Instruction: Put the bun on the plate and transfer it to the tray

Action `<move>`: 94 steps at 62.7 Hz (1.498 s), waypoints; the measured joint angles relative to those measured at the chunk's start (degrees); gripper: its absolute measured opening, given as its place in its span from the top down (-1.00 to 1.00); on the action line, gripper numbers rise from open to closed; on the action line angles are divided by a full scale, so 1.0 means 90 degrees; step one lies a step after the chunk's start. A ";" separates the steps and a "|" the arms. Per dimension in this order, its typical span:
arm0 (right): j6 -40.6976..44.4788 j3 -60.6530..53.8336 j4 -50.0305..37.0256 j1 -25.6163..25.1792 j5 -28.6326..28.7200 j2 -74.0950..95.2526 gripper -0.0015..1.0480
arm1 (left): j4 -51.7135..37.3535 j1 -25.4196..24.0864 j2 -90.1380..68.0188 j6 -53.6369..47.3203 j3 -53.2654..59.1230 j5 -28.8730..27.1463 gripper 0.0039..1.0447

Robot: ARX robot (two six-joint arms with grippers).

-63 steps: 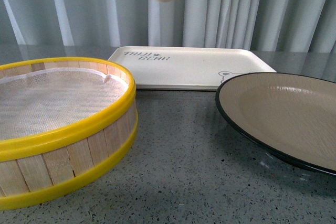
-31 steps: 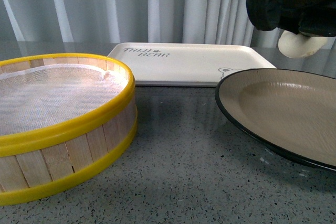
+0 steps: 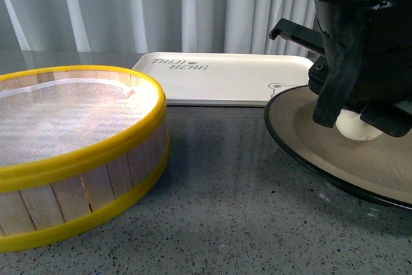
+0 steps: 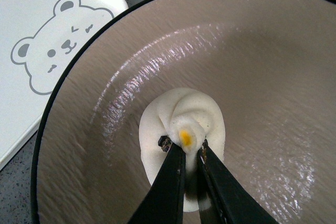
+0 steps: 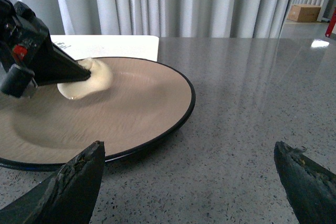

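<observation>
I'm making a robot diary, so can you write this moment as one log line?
left gripper: shut on bun top knot | bun: on plate | right gripper: open, empty | tray: behind plate | next: probably release bun

An off-white bun [image 4: 184, 114] is marked by a pleated swirl and a small yellow-orange spot at its tip. The plate [image 4: 262, 51] is coloured glossy beige-brown inside and edged in black. Grey lettering and a grey bear outline are printed on the cream-white tray [image 3: 225, 82]. The steamer basket [image 3: 96, 185] is banded in yellow over pale wooden slats and lined with white mesh. The tabletop [image 3: 225, 217] is speckled grey. The left claw [image 4: 191, 153] is finished in black.
</observation>
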State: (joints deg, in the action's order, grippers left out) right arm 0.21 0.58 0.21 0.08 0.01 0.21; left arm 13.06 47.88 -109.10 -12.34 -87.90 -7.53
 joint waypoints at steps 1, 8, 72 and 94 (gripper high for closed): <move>-0.0002 0.0000 0.0000 0.0000 0.0002 0.0000 -0.83 | 0.0017 0.0002 -0.0005 -0.0041 0.0000 -0.0005 0.93; -0.0002 0.0000 0.0000 0.0000 0.0000 0.0000 -0.83 | 0.0034 0.0024 -0.0010 -0.0160 0.0029 -0.0097 0.93; 0.0000 0.0000 0.0000 0.0000 0.0000 0.0000 -0.83 | 0.0308 -0.0092 0.0325 0.0872 -0.0469 0.0532 -0.89; 0.0000 0.0000 0.0000 0.0000 0.0000 0.0000 -0.83 | 0.0092 -0.0260 0.0755 0.0760 0.0083 0.0330 -0.88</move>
State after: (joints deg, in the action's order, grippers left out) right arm 0.21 0.58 0.21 0.08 0.01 0.21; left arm 13.89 45.54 -102.30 -5.50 -87.15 -4.56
